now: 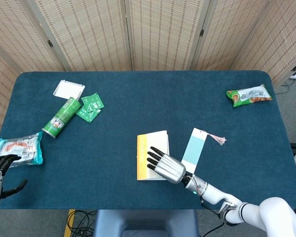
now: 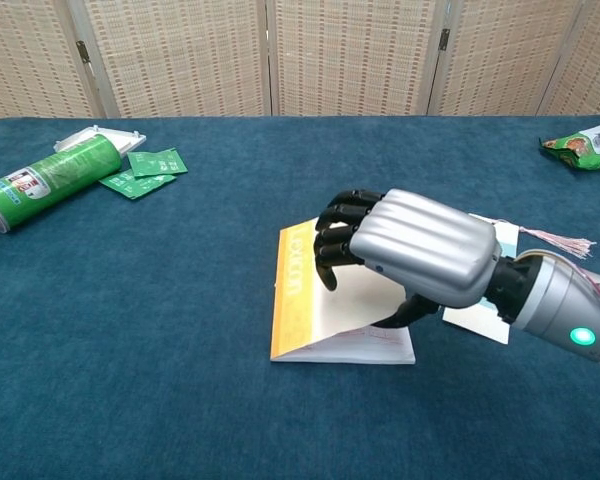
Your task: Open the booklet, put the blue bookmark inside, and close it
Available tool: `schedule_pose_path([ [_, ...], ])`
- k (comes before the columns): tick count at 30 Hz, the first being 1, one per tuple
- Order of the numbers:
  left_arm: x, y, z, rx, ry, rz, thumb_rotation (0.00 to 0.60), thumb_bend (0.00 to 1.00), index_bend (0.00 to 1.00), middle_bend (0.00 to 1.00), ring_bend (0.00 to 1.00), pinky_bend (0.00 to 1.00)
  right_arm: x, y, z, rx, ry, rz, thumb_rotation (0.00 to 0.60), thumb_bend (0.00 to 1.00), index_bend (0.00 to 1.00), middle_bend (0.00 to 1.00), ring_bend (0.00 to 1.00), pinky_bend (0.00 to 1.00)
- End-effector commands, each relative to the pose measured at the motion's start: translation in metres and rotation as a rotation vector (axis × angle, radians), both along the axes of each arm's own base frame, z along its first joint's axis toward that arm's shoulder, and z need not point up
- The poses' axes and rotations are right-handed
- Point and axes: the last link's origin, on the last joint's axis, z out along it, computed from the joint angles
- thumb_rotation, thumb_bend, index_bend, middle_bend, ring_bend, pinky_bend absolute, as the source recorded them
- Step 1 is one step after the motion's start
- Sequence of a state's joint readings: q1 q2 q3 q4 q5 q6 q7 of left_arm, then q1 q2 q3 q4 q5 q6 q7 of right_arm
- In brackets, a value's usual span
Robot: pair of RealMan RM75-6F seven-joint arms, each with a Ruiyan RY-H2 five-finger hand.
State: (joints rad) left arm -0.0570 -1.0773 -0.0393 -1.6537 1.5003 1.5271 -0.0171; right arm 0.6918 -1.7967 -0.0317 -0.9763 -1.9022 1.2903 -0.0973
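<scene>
1. Right hand [image 2: 405, 245] over booklet [image 2: 310, 315], near table's [image 2: 180, 380] front edge; dark fingers [image 2: 340, 235] curled over the cover, thumb under its lifted right edge.
2. Cover tilted up, pages visible beneath; orange spine strip on left.
3. Blue bookmark [image 2: 485, 318] flat just right of booklet, partly behind the hand; pink tassel [image 2: 555, 241].
4. Back left corner: green can [image 2: 50, 182] on its side, green packets [image 2: 148, 170], white tray [image 2: 92, 137].
5. Right edge: snack bag [image 2: 588, 142].

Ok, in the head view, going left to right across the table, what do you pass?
Red-and-white snack packet → green can → green sachets → booklet → blue bookmark → green snack bag.
</scene>
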Motion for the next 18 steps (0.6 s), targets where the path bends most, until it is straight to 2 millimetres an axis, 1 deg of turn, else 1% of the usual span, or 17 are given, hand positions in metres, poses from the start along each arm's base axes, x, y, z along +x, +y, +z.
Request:
schedule_pose_path([
  [1,0.0,0.0,0.0,-0.002,0.001,-0.001,0.6,0.24,0.29,0.26,0.21,0.25,0.006,-0.003,0.004,-0.017,-0.027,0.011,0.6,0.21,0.49,0.38,0.22,0.18],
  [3,0.001,0.001,0.0,-0.002,0.001,-0.002,0.6,0.24,0.29,0.26,0.21,0.25,0.011,-0.004,0.006,-0.026,-0.037,0.023,0.6,0.21,0.49,0.38,0.22,0.18],
  [6,0.002,0.001,0.001,-0.001,0.0,-0.005,0.6,0.24,0.29,0.26,0.21,0.25,0.023,-0.006,0.009,-0.045,-0.067,0.055,0.6,0.21,0.48,0.38,0.22,0.18],
  [8,0.002,0.0,0.001,-0.002,0.001,-0.005,0.6,0.24,0.29,0.26,0.21,0.25,0.029,-0.007,0.011,-0.053,-0.078,0.072,0.6,0.19,0.45,0.37,0.22,0.18],
  [10,0.003,0.0,0.001,-0.003,0.0,-0.003,0.6,0.24,0.3,0.26,0.21,0.25,0.037,-0.008,0.011,-0.062,-0.087,0.086,0.6,0.14,0.4,0.35,0.22,0.18],
  [12,0.003,0.0,0.001,-0.004,0.001,-0.003,0.6,0.24,0.3,0.26,0.21,0.25,0.043,-0.009,0.011,-0.068,-0.083,0.097,0.6,0.06,0.31,0.3,0.22,0.18],
  [14,0.003,-0.001,0.001,-0.006,0.001,-0.001,0.6,0.24,0.3,0.26,0.21,0.25,0.05,-0.009,0.009,-0.074,-0.072,0.109,0.6,0.02,0.21,0.24,0.19,0.18],
  [16,0.003,-0.001,0.001,-0.004,0.0,0.0,0.6,0.24,0.3,0.26,0.21,0.25,0.057,-0.009,0.008,-0.081,-0.069,0.117,0.6,0.0,0.11,0.17,0.14,0.17],
  [18,0.003,-0.001,0.002,-0.005,0.0,0.001,0.6,0.24,0.3,0.26,0.21,0.25,0.064,-0.009,0.007,-0.087,-0.078,0.118,0.6,0.0,0.01,0.06,0.06,0.13],
])
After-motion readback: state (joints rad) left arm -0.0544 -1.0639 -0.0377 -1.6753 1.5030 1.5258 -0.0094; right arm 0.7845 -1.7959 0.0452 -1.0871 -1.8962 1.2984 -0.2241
